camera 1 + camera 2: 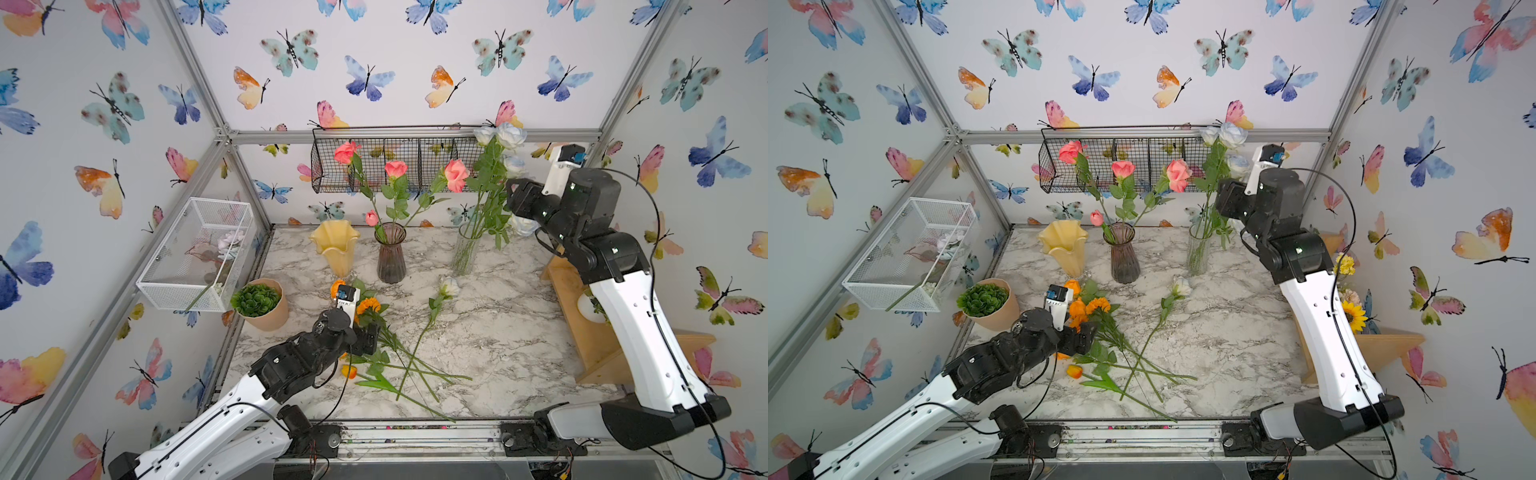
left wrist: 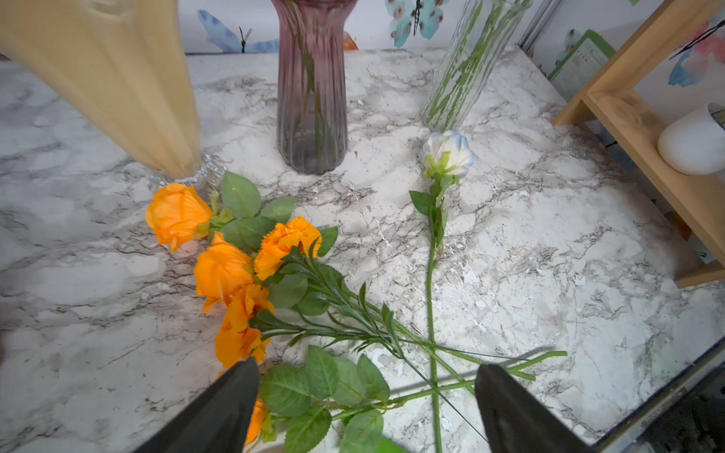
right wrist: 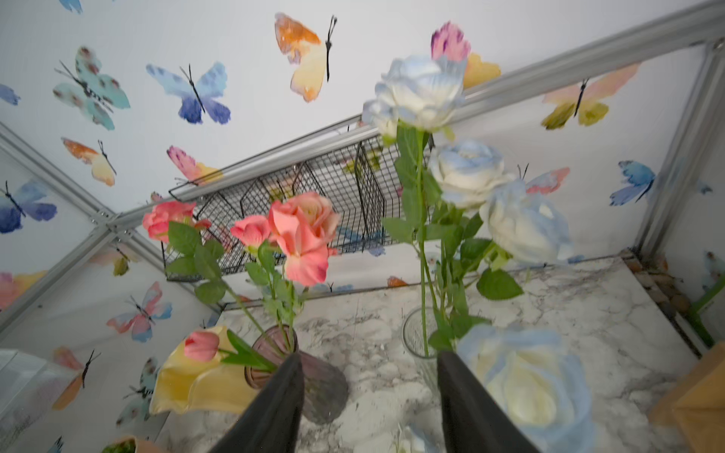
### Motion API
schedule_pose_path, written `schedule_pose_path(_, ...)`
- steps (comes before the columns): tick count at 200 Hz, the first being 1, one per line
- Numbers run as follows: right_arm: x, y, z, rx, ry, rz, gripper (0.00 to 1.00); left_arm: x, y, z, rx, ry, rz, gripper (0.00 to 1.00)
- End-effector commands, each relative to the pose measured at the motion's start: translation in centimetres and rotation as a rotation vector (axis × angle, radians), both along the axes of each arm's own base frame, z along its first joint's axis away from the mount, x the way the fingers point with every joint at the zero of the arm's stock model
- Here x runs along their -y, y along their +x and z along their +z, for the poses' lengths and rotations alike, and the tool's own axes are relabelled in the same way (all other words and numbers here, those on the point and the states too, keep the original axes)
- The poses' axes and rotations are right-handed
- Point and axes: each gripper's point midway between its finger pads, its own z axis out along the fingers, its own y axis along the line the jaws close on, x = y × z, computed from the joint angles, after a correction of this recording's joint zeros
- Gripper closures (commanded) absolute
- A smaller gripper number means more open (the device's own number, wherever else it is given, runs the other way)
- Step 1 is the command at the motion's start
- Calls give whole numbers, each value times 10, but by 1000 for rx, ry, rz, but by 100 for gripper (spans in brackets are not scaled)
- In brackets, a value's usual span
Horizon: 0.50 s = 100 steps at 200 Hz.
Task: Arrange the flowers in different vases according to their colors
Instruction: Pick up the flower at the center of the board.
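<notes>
- Orange flowers (image 2: 235, 270) were heaped on the marble table (image 1: 498, 332), just in front of the yellow vase (image 1: 336, 245).
- A lone rose (image 2: 447, 153), white-blue, was laid with its stem across theirs.
- Pink flowers (image 1: 395, 168) were stood in the purple vase (image 1: 390, 257), and white-blue roses (image 1: 505, 137) in the clear vase (image 1: 465, 253).
- The left gripper (image 2: 367, 366) was held over the orange stems, fingers spread wide, nothing grasped.
- The right gripper (image 3: 369, 355) was raised beside the white-blue roses, fingers apart, nothing seen between them.
- A succulent (image 1: 255, 299), a mesh basket (image 1: 199, 253), a wire basket (image 1: 395, 160) and a wooden shelf (image 1: 582, 316) were set around.
- Butterfly wallpaper (image 1: 374, 62) was hung on the walls.
</notes>
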Motion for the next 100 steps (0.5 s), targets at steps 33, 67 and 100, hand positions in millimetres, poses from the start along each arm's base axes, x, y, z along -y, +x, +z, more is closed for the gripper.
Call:
schedule_pose_path(33,-5,-57,-119,-297,22,104,46,80,17,-18,-146,36,-120,18)
schedule_pose_path(67,4,-73,-177,-409,13,65,43,117,33,-59,-253,110,-115,18)
schedule_pose_path(100,-1,-81,-213,-480,62,76,40,154,45,-89,-320,162,-176,18)
